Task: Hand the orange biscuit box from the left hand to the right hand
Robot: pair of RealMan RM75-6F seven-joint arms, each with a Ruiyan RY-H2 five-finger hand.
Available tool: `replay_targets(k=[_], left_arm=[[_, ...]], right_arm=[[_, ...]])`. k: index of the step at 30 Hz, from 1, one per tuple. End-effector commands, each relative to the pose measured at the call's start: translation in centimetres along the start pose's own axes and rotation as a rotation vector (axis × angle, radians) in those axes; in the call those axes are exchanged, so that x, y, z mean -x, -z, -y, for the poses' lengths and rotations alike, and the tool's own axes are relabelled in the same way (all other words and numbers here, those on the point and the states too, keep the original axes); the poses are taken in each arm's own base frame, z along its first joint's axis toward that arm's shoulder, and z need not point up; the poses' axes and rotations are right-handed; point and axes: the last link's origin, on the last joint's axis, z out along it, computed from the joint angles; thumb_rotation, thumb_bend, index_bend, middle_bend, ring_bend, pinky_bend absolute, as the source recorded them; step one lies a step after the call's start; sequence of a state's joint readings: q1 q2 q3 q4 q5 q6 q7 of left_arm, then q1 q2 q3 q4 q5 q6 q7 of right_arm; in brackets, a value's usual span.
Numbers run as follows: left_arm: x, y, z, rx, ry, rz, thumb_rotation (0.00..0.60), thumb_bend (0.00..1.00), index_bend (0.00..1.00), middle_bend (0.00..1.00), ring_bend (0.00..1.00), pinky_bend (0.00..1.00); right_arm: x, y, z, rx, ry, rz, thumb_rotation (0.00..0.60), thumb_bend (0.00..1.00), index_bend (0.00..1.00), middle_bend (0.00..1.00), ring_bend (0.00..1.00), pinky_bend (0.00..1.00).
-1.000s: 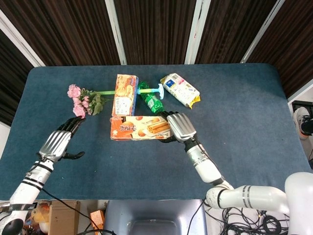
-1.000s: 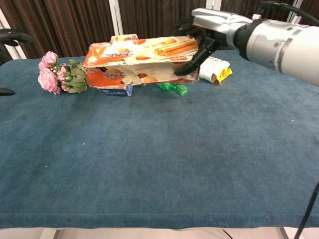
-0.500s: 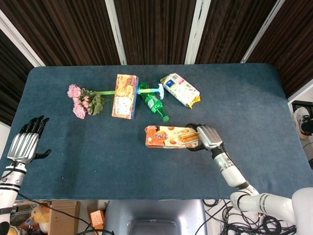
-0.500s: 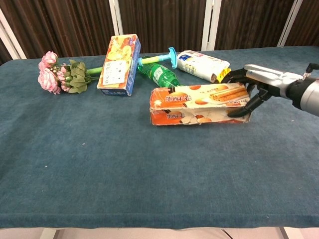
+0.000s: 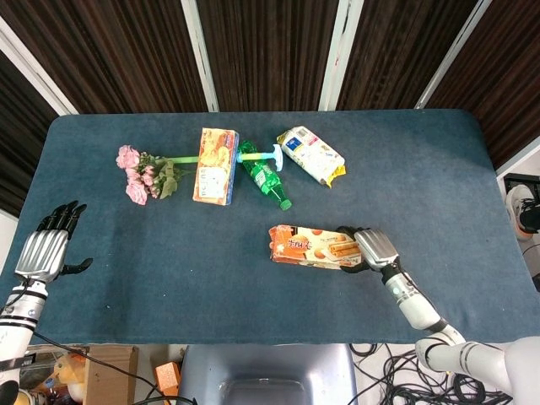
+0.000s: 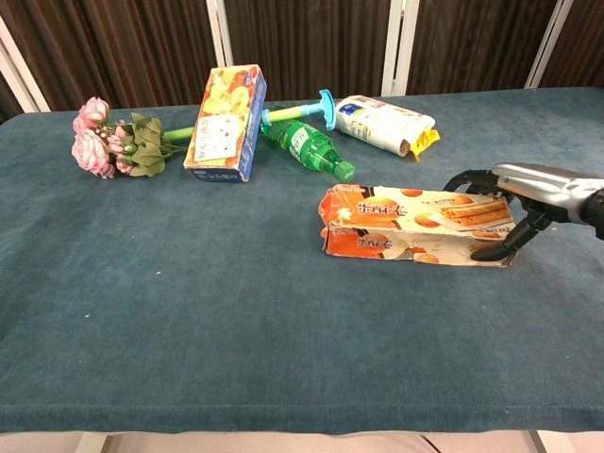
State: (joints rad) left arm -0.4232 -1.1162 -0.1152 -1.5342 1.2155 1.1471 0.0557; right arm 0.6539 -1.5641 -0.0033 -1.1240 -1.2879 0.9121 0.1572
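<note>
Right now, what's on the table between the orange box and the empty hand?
Nothing, just bare blue cloth. The head view shows the left hand far from the orange box, with nothing between them.

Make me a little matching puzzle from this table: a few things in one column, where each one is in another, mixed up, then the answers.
Things:
1. orange biscuit box
2. pink flowers
3. green bottle
4. left hand

Places:
A. beside the table's left edge, holding nothing
B. far left part of the table
C. gripped at one end by the right hand
D. lying between the upright-printed box and the white packet

Pairs: 1-C, 2-B, 3-D, 4-A
</note>
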Motion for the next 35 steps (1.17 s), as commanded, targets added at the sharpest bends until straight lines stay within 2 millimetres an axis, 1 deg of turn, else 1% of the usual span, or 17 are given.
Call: replay_targets(k=[1, 4, 6, 8, 9, 12, 14, 16, 18, 19, 21, 23, 25, 27, 30, 32, 35], left_arm=[[-0.1, 0.0, -0.1, 0.005, 0.004, -0.001, 0.600, 0.19, 0.00, 0.02, 0.00, 0.16], [-0.1, 0.0, -0.1, 0.006, 0.003, -0.002, 0.600, 0.19, 0.00, 0.02, 0.00, 0.16], [-0.2, 0.0, -0.1, 0.008, 0.005, -0.004, 0.600, 0.19, 0.00, 0.02, 0.00, 0.16], [-0.3, 0.1, -0.2, 0.011, 0.020, -0.009, 0.600, 0.19, 0.00, 0.03, 0.00, 0.16], [-0.5, 0.2, -0.3, 0.018, 0.024, -0.018, 0.600, 0.19, 0.00, 0.03, 0.00, 0.16], [-0.8, 0.9, -0.3, 0.021, 0.023, -0.028, 0.598, 0.19, 0.00, 0.03, 0.00, 0.16], [-0.9, 1.8, -0.1, 0.014, 0.006, -0.030, 0.596, 0.19, 0.00, 0.03, 0.00, 0.16], [-0.5, 3.3, 0.3, -0.021, -0.008, -0.002, 0.596, 0.21, 0.00, 0.03, 0.01, 0.15], [0.1, 5.1, 0.7, -0.063, -0.018, 0.048, 0.598, 0.22, 0.00, 0.03, 0.01, 0.14], [0.4, 6.1, 1.0, -0.088, -0.043, 0.051, 0.600, 0.23, 0.00, 0.03, 0.01, 0.13], [1.2, 8.2, 1.6, -0.132, -0.076, 0.014, 0.600, 0.25, 0.00, 0.03, 0.01, 0.12], [2.1, 10.0, 1.9, -0.164, -0.086, -0.033, 0.600, 0.26, 0.00, 0.03, 0.01, 0.12], [3.1, 12.0, 2.1, -0.180, -0.076, -0.096, 0.600, 0.26, 0.00, 0.03, 0.00, 0.11], [3.8, 13.9, 2.1, -0.196, -0.097, -0.108, 0.600, 0.26, 0.00, 0.02, 0.00, 0.09], [4.1, 15.2, 1.3, -0.149, -0.090, -0.124, 0.600, 0.27, 0.00, 0.02, 0.00, 0.08], [4.4, 15.5, 1.1, -0.132, -0.074, -0.093, 0.600, 0.27, 0.00, 0.02, 0.00, 0.08], [4.2, 15.3, 1.3, -0.125, -0.048, -0.085, 0.600, 0.27, 0.00, 0.02, 0.00, 0.08]], right_arm=[[-0.7, 0.5, -0.4, 0.011, 0.044, 0.007, 0.600, 0.12, 0.00, 0.00, 0.00, 0.14], [-1.0, 0.7, -0.4, 0.010, 0.046, -0.011, 0.578, 0.10, 0.00, 0.00, 0.00, 0.11], [-1.7, 1.2, -0.4, 0.010, 0.055, -0.034, 0.513, 0.09, 0.00, 0.00, 0.00, 0.08], [-2.4, 2.1, -0.4, 0.013, 0.058, -0.036, 0.491, 0.08, 0.00, 0.00, 0.00, 0.08], [-3.4, 3.6, -0.5, 0.003, 0.065, -0.048, 0.486, 0.08, 0.00, 0.00, 0.00, 0.08], [-5.0, 6.3, -0.5, -0.010, 0.068, -0.083, 0.469, 0.08, 0.00, 0.00, 0.00, 0.06], [-6.3, 8.7, -0.9, -0.009, 0.076, -0.129, 0.468, 0.08, 0.00, 0.00, 0.00, 0.04], [-7.3, 11.7, -1.6, 0.013, 0.102, -0.184, 0.471, 0.08, 0.00, 0.00, 0.00, 0.02], [-7.9, 14.9, -3.0, 0.082, 0.181, -0.235, 0.491, 0.08, 0.00, 0.00, 0.00, 0.01], [-7.9, 17.3, -4.2, 0.157, 0.262, -0.245, 0.506, 0.08, 0.00, 0.00, 0.00, 0.00], [-7.3, 20.8, -5.4, 0.307, 0.362, -0.282, 0.564, 0.07, 0.00, 0.00, 0.00, 0.00], [-6.3, 23.0, -5.8, 0.407, 0.344, -0.348, 0.600, 0.07, 0.00, 0.00, 0.00, 0.00], [-4.7, 24.6, -6.2, 0.450, 0.243, -0.394, 0.600, 0.07, 0.00, 0.00, 0.00, 0.00], [-3.9, 25.2, -6.6, 0.436, 0.187, -0.411, 0.600, 0.07, 0.00, 0.00, 0.00, 0.00], [-3.8, 25.5, -7.1, 0.409, 0.190, -0.403, 0.600, 0.07, 0.00, 0.00, 0.00, 0.00], [-3.8, 25.7, -7.5, 0.424, 0.170, -0.402, 0.600, 0.07, 0.00, 0.00, 0.00, 0.00], [-3.9, 26.0, -7.7, 0.428, 0.176, -0.402, 0.600, 0.07, 0.00, 0.00, 0.00, 0.00]])
